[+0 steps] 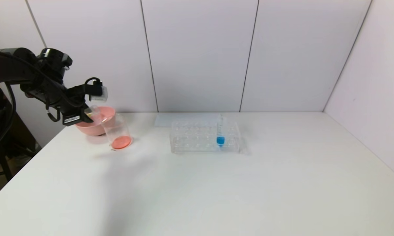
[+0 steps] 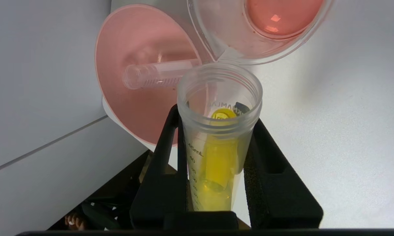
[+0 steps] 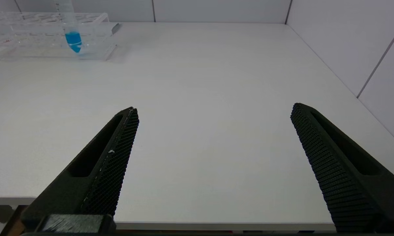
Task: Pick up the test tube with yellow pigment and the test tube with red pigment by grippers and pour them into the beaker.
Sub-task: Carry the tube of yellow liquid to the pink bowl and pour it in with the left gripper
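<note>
Roughly halfway: beaker (image 1: 117,132) already has red liquid in the bottom and an empty tube (image 2: 157,74) lies in the pink bowl (image 1: 102,115), so red looks poured. Yellow is left. Left claw (image 2: 216,131) is clamped on the yellow tube (image 2: 218,154), tilted, mouth just at the beaker lip, liquid not out yet. Right claw (image 3: 213,114) parked near the table edge, fingers wide apart, empty.

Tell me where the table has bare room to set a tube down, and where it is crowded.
Free: the whole near half of the table, and the right side between the tube rack and the right wall. A narrower bare strip lies between the beaker and the rack. Crowded: the far left corner, where the left gripper, pink bowl and beaker bunch together.
</note>
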You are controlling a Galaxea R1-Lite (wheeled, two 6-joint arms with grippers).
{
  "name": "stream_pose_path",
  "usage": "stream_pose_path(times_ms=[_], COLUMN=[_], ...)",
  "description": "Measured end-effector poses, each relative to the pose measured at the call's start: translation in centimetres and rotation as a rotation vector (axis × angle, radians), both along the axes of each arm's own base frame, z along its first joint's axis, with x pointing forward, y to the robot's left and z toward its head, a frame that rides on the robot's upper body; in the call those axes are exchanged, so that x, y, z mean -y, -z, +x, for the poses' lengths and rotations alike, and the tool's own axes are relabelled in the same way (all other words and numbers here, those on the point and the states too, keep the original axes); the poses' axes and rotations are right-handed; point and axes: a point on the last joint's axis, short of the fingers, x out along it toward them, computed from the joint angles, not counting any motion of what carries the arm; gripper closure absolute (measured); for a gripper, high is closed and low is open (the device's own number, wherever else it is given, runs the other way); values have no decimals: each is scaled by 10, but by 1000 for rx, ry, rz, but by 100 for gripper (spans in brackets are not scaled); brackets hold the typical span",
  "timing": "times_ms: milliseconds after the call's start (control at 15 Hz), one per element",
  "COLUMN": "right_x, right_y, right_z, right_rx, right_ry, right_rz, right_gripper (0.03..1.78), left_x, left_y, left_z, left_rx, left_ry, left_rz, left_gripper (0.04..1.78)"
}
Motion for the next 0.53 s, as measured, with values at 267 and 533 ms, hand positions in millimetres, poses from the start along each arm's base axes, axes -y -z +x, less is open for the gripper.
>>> stream_pose_path(times_ms=[267, 533], right_x=[0, 0], right_y=[0, 0], right_z=[0, 0], right_rx=[0, 0], right_ry=[0, 0], right_rz=[0, 0], right_gripper=[11, 11], left_x=[2, 6], left_y=[1, 2], left_z=[2, 3], left_rx=[-1, -2], left_ry=[10, -7], left_rz=[31, 85], left_gripper=[133, 133])
